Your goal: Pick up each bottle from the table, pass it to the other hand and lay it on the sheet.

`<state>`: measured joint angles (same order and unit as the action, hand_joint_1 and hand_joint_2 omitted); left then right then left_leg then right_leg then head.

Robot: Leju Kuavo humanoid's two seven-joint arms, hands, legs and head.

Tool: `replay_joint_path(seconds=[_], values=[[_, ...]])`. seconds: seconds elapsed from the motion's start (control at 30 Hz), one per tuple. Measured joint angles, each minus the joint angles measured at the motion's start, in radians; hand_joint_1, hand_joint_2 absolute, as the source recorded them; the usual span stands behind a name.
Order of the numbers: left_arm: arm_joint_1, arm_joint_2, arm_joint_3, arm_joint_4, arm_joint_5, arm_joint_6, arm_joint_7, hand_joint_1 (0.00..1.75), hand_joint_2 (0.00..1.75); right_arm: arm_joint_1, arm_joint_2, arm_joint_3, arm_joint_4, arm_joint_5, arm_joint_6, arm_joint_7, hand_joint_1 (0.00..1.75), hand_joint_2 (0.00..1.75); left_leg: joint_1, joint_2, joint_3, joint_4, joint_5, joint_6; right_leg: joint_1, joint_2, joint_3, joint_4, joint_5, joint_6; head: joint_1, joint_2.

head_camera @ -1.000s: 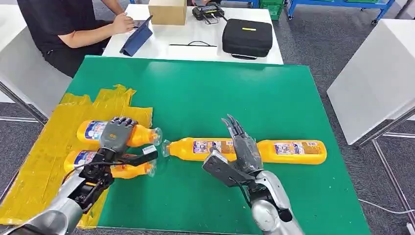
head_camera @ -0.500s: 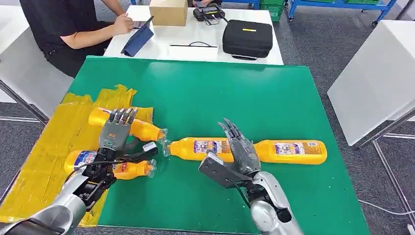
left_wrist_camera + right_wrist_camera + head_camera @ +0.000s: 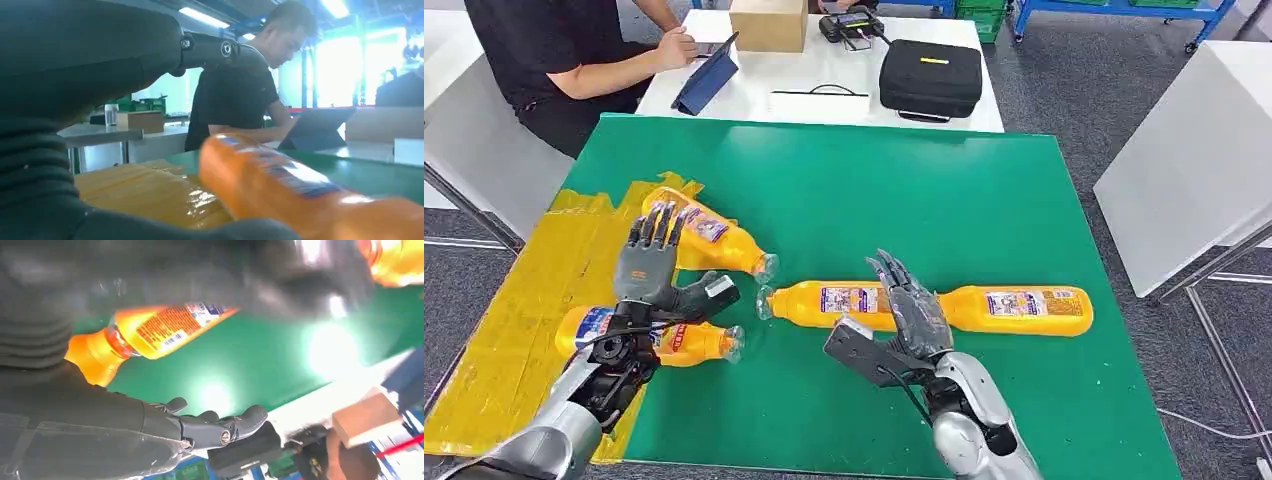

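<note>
Left hand (image 3: 649, 270) spread wide, holding nothing, over two bottles (image 3: 714, 240) on the sheet (image 3: 514, 330). Right hand (image 3: 904, 320) also open, above another bottle (image 3: 824, 302).

Head view: you look forward and down from high on the robot's body onto the green bench (image 3: 944, 190), with the left hand (image 3: 652, 272) and right hand (image 3: 902, 322) entering from below. Beyond the hands sits a person (image 3: 554, 60) at a white table (image 3: 824, 85).

Left wrist view: you look from close behind the left hand, low over the bench, past a very near, blurred orange bottle (image 3: 280, 185) on the yellow sheet (image 3: 145, 192), toward that same person (image 3: 240, 95).

Right wrist view: you look from close behind the right hand (image 3: 200, 430), the picture turned, at the green bench (image 3: 240, 355) and an orange bottle (image 3: 160, 330), both shared with the head view.
</note>
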<state>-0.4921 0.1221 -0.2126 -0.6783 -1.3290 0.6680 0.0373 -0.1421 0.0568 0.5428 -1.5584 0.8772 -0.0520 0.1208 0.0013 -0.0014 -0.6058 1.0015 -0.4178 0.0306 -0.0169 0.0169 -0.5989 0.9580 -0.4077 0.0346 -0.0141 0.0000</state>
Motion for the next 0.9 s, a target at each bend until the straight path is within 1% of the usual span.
replay_joint_path(seconds=[0.1, 0.2, 0.3, 0.43, 0.57, 0.63, 0.8, 0.9], values=[[0.001, -0.016, 0.043, -0.048, 0.141, 0.000, -0.084, 0.00, 0.00, -0.017, -0.003, 0.003, 0.023, 0.048, 0.036, 0.028, 0.00, 1.75, 0.000, 0.000, 0.000, 0.000, 0.000, 0.000, 0.000, 0.000, 0.000, 0.000, 0.000, 0.000, 0.000, 0.000], [0.003, -0.050, 0.103, -0.147, 0.478, -0.025, -0.223, 0.00, 0.00, -0.071, -0.011, 0.008, 0.096, 0.109, 0.066, 0.033, 0.00, 1.75, 0.000, 0.001, -0.001, 0.000, 0.001, 0.001, 0.000, 0.000, -0.001, 0.000, 0.002, 0.002, 0.000, 0.000], [0.007, -0.079, 0.134, -0.284, 0.803, -0.115, -0.293, 0.00, 0.00, -0.153, -0.019, 0.019, 0.220, 0.146, 0.056, 0.022, 0.00, 1.75, 0.000, 0.000, -0.001, 0.000, 0.001, 0.001, 0.000, 0.000, 0.000, 0.000, 0.002, 0.003, 0.000, 0.000], [0.021, -0.098, 0.144, -0.394, 0.928, -0.157, -0.313, 0.00, 0.00, -0.208, -0.026, 0.025, 0.322, 0.157, 0.042, 0.010, 0.00, 1.75, 0.000, -0.001, -0.001, 0.000, 0.002, 0.002, 0.000, -0.001, 0.000, 0.000, 0.002, 0.003, 0.000, 0.000], [0.042, -0.105, 0.149, -0.489, 1.227, -0.256, -0.344, 0.00, 0.00, -0.259, -0.028, 0.042, 0.414, 0.161, 0.039, 0.003, 0.00, 1.75, 0.000, -0.001, -0.003, 0.000, 0.002, 0.002, 0.000, -0.001, -0.002, 0.000, 0.002, 0.003, -0.001, 0.000], [0.053, -0.102, 0.143, -0.534, 1.329, -0.266, -0.359, 0.00, 0.00, -0.296, -0.028, 0.058, 0.472, 0.151, 0.033, -0.009, 0.00, 1.75, 0.000, -0.001, -0.003, 0.000, 0.002, 0.002, 0.000, -0.001, -0.002, 0.000, 0.002, 0.003, 0.000, 0.000], [0.081, -0.084, 0.113, -0.613, 1.411, -0.253, -0.394, 0.00, 0.00, -0.366, -0.022, 0.097, 0.584, 0.122, 0.030, -0.025, 0.00, 1.75, 0.000, -0.001, -0.003, 0.000, 0.002, 0.002, 0.000, -0.001, -0.002, 0.000, 0.002, 0.003, -0.001, 0.000], [0.088, -0.069, 0.095, -0.631, 1.446, -0.238, -0.417, 0.00, 0.00, -0.386, -0.014, 0.124, 0.642, 0.100, 0.031, -0.036, 0.00, 1.75, 0.000, -0.001, -0.003, 0.000, 0.002, 0.002, 0.000, -0.001, -0.002, 0.000, 0.002, 0.003, 0.000, 0.000]])
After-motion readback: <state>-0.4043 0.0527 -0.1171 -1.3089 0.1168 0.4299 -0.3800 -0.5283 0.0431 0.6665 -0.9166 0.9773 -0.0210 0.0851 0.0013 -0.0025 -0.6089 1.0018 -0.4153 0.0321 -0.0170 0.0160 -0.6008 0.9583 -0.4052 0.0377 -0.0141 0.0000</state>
